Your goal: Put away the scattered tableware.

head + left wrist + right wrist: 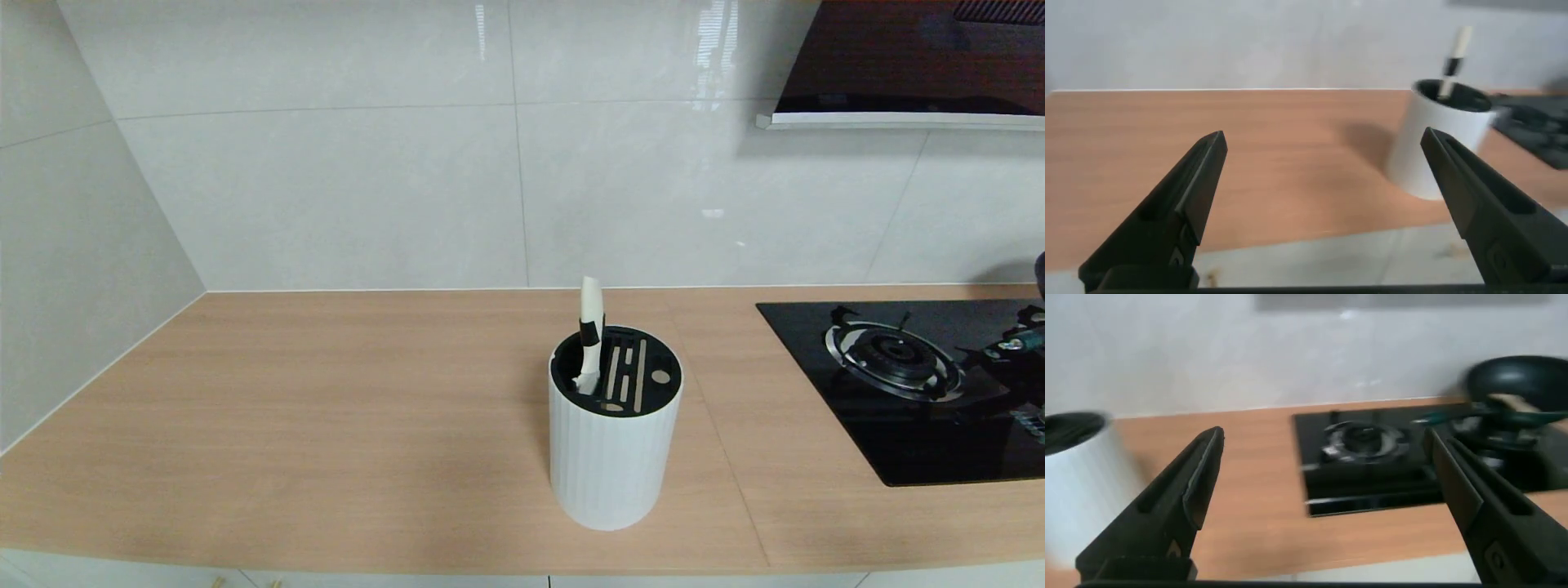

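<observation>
A white ribbed cylindrical holder with a black slotted top stands upright on the wooden counter, right of centre. A white utensil handle with a black band sticks up out of a slot on its left side. My left gripper hangs open off the counter's front edge, with the holder beyond its fingers and the handle rising from it. My right gripper is open too, with nothing between its fingers, facing the stove; the holder shows at that picture's edge.
A black glass gas hob with a round burner is set into the counter at the right, with a dark pan at its far side. A range hood hangs above. Tiled walls close off the back and left.
</observation>
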### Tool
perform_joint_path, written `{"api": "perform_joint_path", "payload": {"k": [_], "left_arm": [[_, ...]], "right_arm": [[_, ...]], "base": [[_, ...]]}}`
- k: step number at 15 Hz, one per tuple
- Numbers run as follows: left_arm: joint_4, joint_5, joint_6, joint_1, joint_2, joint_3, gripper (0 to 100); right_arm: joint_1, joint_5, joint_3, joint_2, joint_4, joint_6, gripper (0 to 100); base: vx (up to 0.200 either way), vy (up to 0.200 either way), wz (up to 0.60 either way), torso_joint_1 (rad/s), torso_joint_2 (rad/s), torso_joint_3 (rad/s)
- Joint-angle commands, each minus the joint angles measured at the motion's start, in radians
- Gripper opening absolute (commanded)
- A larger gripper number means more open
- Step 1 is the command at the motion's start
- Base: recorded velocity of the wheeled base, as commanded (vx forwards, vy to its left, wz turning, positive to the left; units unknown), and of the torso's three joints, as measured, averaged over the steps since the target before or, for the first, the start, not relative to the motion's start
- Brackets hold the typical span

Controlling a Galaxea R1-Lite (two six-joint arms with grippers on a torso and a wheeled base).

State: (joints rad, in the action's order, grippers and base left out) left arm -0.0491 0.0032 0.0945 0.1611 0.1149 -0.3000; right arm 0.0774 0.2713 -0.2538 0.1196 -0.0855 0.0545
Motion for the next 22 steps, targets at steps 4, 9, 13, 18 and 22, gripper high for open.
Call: {"api": "perform_joint_path", "payload": {"k": [4,9,13,18,22], "left_arm": [[0.175,0.041,-0.044,-0.167,-0.115,0.3,100],[0.112,-0.049,-0.012,-0.166,-0.115,0.297,100],[0.087,-0.103,-0.139,-0.161,-0.112,0.294,100],[0.046,0.032,-0.094,-0.163,-0.112,0.298,100],[0.049,0.027,-0.108,-0.16,-0.113,0.3,100]], "right_arm": [[-0.091,-0.003,0.231,-0.103,-0.1,0.019,100],[-0.085,-0.118,0.254,-0.118,0.03,-0.039,100],[-0.082,-0.221,0.254,-0.118,0.076,-0.05,100],[-0.082,-0.192,0.254,-0.118,0.076,-0.108,100],[-0.082,-0.198,0.254,-0.12,0.076,-0.107,100]], "base": [[0.0,0.0,0.0,0.0,0.0,0.0],[0.0,0.0,0.0,0.0,0.0,0.0],[0.0,0.0,0.0,0.0,0.0,0.0],[0.0,0.0,0.0,0.0,0.0,0.0],[0.0,0.0,0.0,0.0,0.0,0.0]]}}
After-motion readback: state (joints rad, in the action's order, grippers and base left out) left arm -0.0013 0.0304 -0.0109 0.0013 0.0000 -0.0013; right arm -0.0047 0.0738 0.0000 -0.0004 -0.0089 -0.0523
